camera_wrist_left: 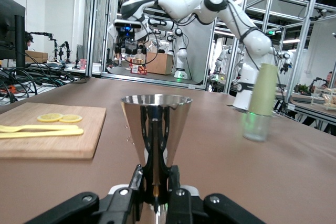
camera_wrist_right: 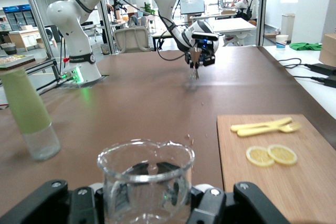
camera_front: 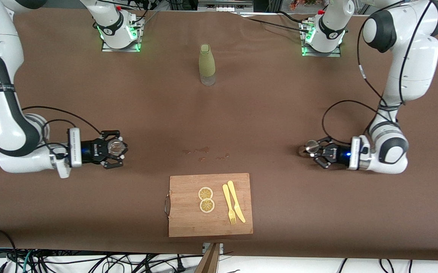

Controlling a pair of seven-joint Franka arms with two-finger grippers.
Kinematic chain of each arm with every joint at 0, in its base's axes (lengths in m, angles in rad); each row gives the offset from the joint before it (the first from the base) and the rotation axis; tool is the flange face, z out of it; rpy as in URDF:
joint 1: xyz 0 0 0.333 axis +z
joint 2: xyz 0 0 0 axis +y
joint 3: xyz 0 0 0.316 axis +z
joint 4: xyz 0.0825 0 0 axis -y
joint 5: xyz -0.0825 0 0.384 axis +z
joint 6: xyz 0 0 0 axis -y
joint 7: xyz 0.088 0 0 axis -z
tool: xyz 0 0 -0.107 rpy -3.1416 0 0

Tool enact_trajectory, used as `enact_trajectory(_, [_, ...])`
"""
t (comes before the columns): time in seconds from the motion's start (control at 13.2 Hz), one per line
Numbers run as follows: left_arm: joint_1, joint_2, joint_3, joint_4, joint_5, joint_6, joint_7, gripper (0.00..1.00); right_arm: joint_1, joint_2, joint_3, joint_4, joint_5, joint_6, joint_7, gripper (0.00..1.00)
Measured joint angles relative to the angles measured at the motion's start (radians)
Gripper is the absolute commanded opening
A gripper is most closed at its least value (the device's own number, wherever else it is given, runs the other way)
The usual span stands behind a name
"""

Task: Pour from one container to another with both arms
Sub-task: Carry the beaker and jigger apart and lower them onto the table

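My left gripper (camera_front: 311, 148) is clamped on a steel cup (camera_wrist_left: 156, 129), low at my left arm's end of the table (camera_front: 279, 94); my right gripper (camera_front: 117, 149) pinches a glass beaker (camera_wrist_right: 146, 182), higher up at the right arm's end; between both grippers lies a cutting board (camera_front: 188, 223), nearer the front camera.

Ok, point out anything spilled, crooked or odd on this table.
A few small wet-looking spots mark the brown cloth between the bottle and the cutting board, probably spilled drops. Otherwise all looks orderly: the left gripper holds a steel cup upright, and the right gripper holds a glass beaker upright.
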Motion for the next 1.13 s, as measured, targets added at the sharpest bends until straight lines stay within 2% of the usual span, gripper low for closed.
enact_trajectory(0.23, [0.073,0.0,0.053,0.0,0.064,-0.083,0.114,0.0,-0.031,0.025,-0.096,-0.053,0.001,-0.055,-0.135,0.0])
enact_trajectory(0.61, [0.194,0.014,0.073,-0.001,0.159,-0.121,0.239,0.0,-0.101,0.101,-0.185,-0.109,0.0,-0.105,-0.306,0.0])
enact_trajectory(0.91, [0.255,0.028,0.073,-0.002,0.175,-0.154,0.276,0.0,-0.127,0.178,-0.206,-0.113,0.002,-0.11,-0.377,0.02])
enact_trajectory(1.13, [0.262,0.049,0.072,-0.002,0.176,-0.156,0.302,0.0,-0.127,0.191,-0.206,-0.113,0.002,-0.107,-0.402,0.02])
